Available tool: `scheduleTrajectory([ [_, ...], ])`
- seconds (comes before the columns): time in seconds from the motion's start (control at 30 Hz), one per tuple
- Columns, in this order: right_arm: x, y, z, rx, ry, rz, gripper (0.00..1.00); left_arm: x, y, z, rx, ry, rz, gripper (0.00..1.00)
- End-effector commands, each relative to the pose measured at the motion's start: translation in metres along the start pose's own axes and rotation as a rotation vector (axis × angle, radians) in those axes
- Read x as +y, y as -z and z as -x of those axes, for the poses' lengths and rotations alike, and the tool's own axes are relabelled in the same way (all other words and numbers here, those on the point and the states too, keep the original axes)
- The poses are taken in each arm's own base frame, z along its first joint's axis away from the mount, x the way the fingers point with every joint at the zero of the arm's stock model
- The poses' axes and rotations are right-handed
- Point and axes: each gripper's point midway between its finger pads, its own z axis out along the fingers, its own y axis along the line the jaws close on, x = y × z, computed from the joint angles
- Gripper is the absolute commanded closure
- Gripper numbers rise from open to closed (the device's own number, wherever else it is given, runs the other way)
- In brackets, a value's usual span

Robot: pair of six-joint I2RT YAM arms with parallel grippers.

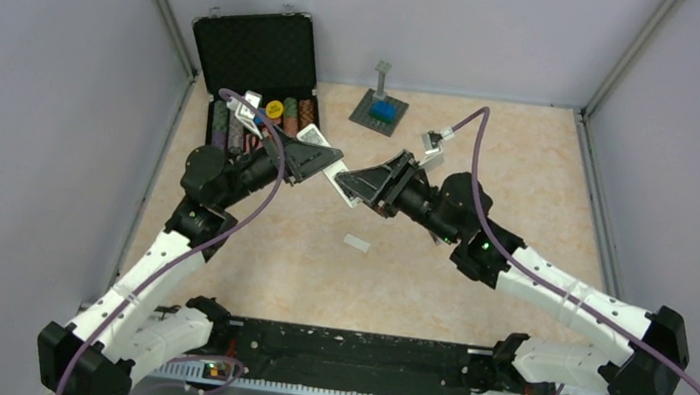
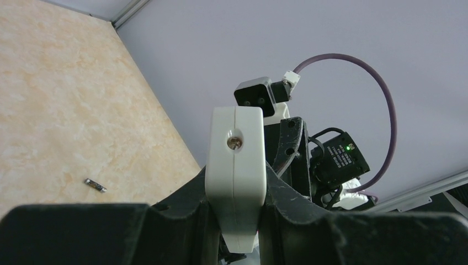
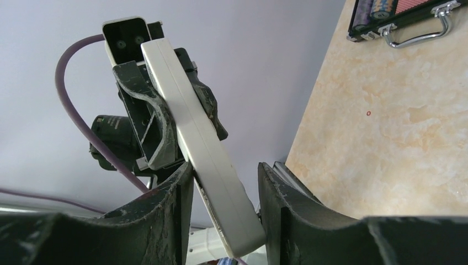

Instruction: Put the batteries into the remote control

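- My left hand clamps the remote control above the table.
- My right hand sits narrow around it, one finger not touching.
- One battery lies on the table.

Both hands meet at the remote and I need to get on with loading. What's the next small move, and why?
Probably loosen the right hand and back it off the remote. The left hand clamps the remote's middle, and a battery lies loose on the table, so one hand must be free to fetch it.
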Motion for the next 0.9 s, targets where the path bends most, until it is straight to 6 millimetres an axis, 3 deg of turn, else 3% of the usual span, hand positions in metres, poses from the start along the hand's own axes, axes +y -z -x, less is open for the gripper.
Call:
scheduleTrajectory([
  [0.0, -0.004, -0.003, -0.016, 0.069, 0.0, 0.016, 0.6, -0.037, 0.001, 0.019, -0.064, -0.076, -0.108, 1.0],
  [0.23, -0.009, 0.0, -0.018, 0.074, 0.004, 0.013, 0.62, -0.041, 0.0, 0.024, -0.085, -0.072, -0.108, 1.0],
  [0.4, -0.01, 0.001, -0.019, 0.077, 0.001, 0.009, 0.58, -0.043, 0.0, 0.024, -0.081, -0.075, -0.111, 1.0],
  [0.47, -0.007, 0.001, -0.018, 0.075, -0.001, 0.012, 0.53, -0.041, 0.0, 0.023, -0.075, -0.08, -0.106, 1.0],
  [0.67, 0.016, 0.004, -0.004, 0.038, 0.025, 0.049, 0.23, -0.03, 0.003, 0.015, -0.043, -0.11, -0.061, 1.0],
  [0.87, 0.021, 0.014, 0.0, 0.027, 0.046, 0.063, 0.15, -0.025, 0.006, 0.009, -0.024, -0.122, -0.046, 1.0],
])
